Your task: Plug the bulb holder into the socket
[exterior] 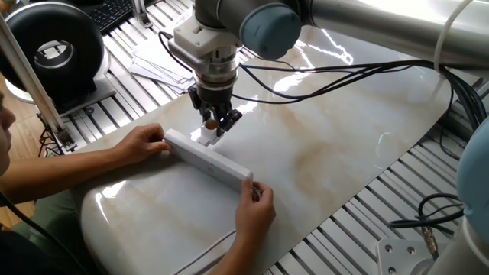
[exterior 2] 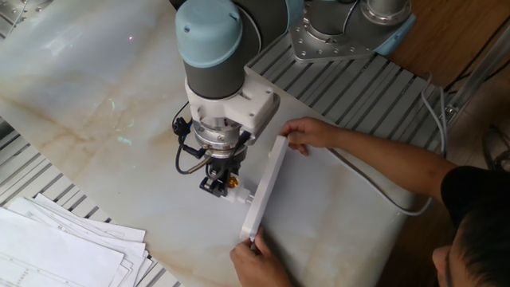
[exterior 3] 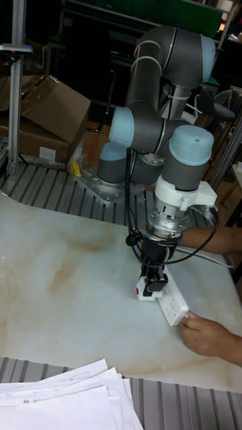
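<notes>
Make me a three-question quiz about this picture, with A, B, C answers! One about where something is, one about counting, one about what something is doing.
1. Where is the stack of papers?
A. on the table's edge, apart from the power strip
B. under the power strip
C. in the person's hand

2. How many hands hold the power strip?
A. none
B. one
C. two

3. What is the gripper doing?
A. holding the small plug-in bulb holder beside the strip
B. hanging open high above the table
C. lifting the papers

Answers: 1 A, the papers lie at the edge near the camera; 2 C, one hand at each end; 3 A, its fingers close on the white piece.
</notes>
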`<state>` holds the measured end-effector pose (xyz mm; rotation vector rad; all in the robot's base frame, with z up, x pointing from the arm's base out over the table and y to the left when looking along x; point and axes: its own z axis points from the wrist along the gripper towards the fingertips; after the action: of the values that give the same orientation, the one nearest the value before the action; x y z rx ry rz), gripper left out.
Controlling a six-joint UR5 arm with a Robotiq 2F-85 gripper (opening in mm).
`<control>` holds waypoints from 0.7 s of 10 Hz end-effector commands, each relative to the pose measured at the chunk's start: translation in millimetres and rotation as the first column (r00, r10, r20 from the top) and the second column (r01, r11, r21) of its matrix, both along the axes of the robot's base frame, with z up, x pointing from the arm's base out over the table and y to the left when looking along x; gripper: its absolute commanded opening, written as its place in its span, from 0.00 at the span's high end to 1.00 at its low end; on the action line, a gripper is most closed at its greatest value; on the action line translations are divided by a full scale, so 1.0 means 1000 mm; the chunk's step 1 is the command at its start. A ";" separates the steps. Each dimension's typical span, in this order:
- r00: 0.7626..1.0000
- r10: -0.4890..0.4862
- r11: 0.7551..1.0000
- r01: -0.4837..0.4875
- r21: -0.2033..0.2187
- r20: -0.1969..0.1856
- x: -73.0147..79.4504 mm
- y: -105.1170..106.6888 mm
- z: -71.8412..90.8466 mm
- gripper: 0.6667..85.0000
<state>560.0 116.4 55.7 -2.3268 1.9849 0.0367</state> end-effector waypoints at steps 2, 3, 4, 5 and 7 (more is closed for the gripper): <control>0.999 -0.031 1.000 0.031 -0.005 -0.030 -0.003 0.006 0.004 0.99; 0.998 -0.045 0.999 0.045 -0.008 -0.032 -0.002 0.010 0.004 0.99; 0.998 -0.056 0.998 0.056 0.005 -0.026 0.001 0.017 0.003 0.99; 0.999 -0.048 0.999 0.048 0.024 -0.009 0.005 0.023 0.001 0.99; 0.999 -0.040 0.997 0.039 0.063 0.010 0.007 0.032 -0.002 0.99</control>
<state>563.2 136.1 54.7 -2.2834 2.0160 0.0599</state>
